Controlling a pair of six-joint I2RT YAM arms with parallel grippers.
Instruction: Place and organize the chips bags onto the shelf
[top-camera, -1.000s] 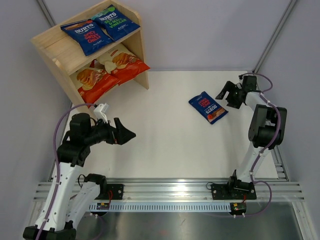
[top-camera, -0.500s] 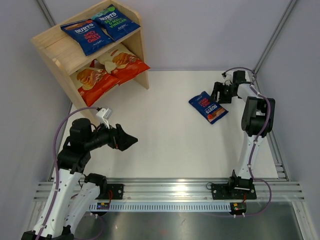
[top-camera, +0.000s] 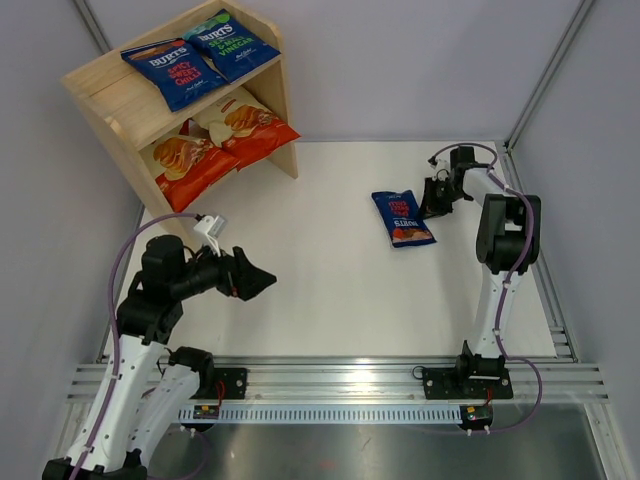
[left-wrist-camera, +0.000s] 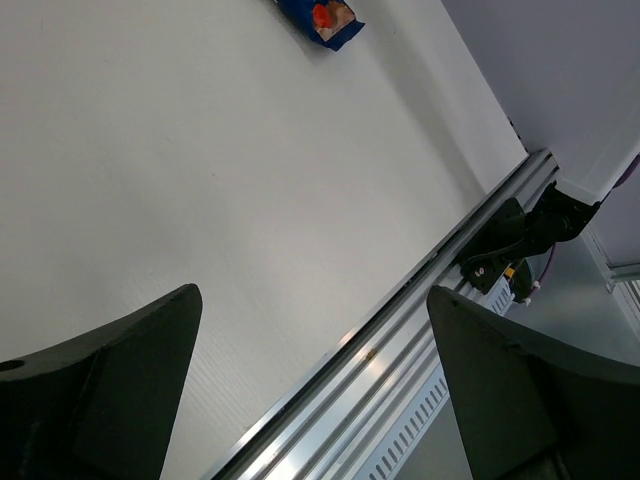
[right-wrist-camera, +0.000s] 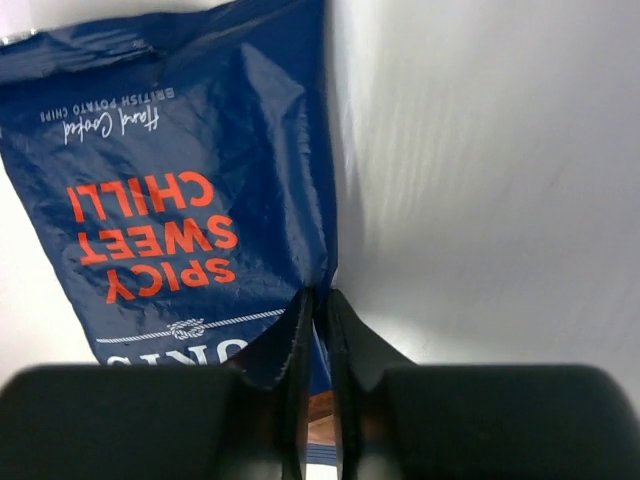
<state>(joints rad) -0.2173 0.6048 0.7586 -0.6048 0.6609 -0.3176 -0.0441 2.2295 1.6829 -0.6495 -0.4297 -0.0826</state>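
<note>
A dark blue "Spicy Sweet Chilli" chips bag (top-camera: 401, 218) (right-wrist-camera: 190, 200) lies flat on the white table, right of centre. My right gripper (top-camera: 429, 203) (right-wrist-camera: 316, 296) is shut on that bag's right edge, with the foil pinched between the two fingertips. The wooden shelf (top-camera: 105, 88) stands at the far left. Two blue Burts bags (top-camera: 172, 70) (top-camera: 230, 42) lie on its top tier and two cream-and-red bags (top-camera: 185, 160) (top-camera: 250, 125) on its lower tier. My left gripper (top-camera: 264, 283) (left-wrist-camera: 312, 293) hovers open and empty over the near left of the table. In the left wrist view the loose bag (left-wrist-camera: 320, 18) shows far off.
An aluminium rail (top-camera: 340, 378) (left-wrist-camera: 400, 340) runs along the table's near edge, with the right arm's base (left-wrist-camera: 515, 245) bolted to it. Grey walls and slanted frame posts (top-camera: 545, 75) close in the back and sides.
My right gripper has moved left to the loose bag and shut on its right edge. The bag has shifted left and turned. The left arm has barely moved.
</note>
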